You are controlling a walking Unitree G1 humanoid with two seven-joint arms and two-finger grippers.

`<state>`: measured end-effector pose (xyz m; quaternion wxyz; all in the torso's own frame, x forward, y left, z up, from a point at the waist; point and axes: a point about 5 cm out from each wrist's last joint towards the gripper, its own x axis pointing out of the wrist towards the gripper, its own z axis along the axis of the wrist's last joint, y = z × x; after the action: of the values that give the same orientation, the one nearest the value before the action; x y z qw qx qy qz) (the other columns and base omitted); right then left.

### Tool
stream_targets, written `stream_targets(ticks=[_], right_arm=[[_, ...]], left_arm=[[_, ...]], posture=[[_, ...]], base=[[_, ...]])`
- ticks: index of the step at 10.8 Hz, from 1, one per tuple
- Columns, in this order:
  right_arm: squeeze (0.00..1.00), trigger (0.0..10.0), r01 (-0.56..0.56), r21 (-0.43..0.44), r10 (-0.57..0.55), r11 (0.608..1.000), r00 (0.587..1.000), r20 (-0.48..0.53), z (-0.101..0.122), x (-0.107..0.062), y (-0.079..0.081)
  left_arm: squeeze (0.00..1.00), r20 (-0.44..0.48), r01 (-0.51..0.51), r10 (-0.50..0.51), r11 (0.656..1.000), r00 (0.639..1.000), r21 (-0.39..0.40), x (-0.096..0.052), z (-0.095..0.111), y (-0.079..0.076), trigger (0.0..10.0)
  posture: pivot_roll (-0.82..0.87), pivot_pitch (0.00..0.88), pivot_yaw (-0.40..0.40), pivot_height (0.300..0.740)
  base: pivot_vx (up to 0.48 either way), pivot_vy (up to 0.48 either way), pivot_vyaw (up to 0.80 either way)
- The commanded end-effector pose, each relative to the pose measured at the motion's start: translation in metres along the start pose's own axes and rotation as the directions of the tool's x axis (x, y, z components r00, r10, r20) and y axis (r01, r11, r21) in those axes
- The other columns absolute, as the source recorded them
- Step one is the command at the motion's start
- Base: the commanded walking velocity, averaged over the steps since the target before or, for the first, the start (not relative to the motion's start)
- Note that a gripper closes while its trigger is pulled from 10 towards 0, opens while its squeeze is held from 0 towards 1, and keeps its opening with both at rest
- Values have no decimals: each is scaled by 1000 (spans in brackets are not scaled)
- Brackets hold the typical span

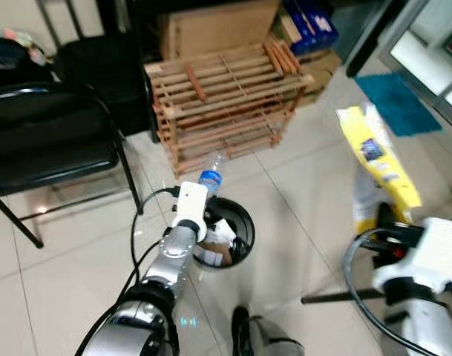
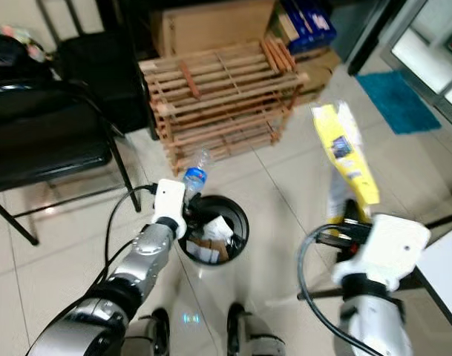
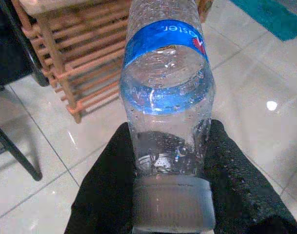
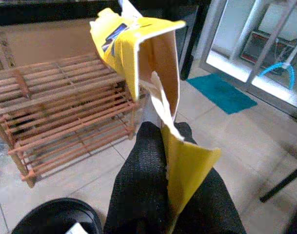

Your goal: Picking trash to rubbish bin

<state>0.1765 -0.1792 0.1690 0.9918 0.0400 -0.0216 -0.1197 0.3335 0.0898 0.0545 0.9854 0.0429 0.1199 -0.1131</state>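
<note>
My left gripper (image 1: 203,194) is shut on a clear plastic bottle (image 1: 211,176) with a blue label, held by its capped end just over the far left rim of the black round bin (image 1: 243,220). In the left wrist view the bottle (image 3: 167,92) sits between the two black fingers (image 3: 109,180). The bin holds paper scraps. My right gripper (image 1: 385,215) is shut on a torn yellow paper package (image 1: 378,159), held up to the right of the bin. The right wrist view shows that package (image 4: 153,58) pinched between the fingers (image 4: 143,180).
A wooden slatted rack (image 1: 226,96) stands behind the bin, with cardboard boxes (image 1: 211,26) beyond it. A black chair (image 1: 47,141) is at the left. A teal mat (image 1: 396,100) lies at the far right. My feet (image 1: 244,334) are on the tiled floor near the bin.
</note>
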Motion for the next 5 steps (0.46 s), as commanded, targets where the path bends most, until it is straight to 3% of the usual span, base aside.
stream_targets(ticks=[1,3,5], right_arm=[[0,10000,33,-21,-33,999,999,-1,5,-7,-8],[0,10000,47,-48,-48,998,999,-24,7,-18,-14],[0,10000,80,-72,-82,994,996,-30,11,-25,-22]], left_arm=[[0,-27,2,-2,1000,1000,10,-1,-8,-8,10000],[0,-55,-22,26,998,998,65,-2,-14,-7,10000],[0,-83,-62,68,995,994,73,-2,-17,0,10000]], posture=[[-181,324,-142,740],[-211,333,-157,740],[-241,338,-166,740]], base=[[0,0,0],[0,0,0],[0,0,0]])
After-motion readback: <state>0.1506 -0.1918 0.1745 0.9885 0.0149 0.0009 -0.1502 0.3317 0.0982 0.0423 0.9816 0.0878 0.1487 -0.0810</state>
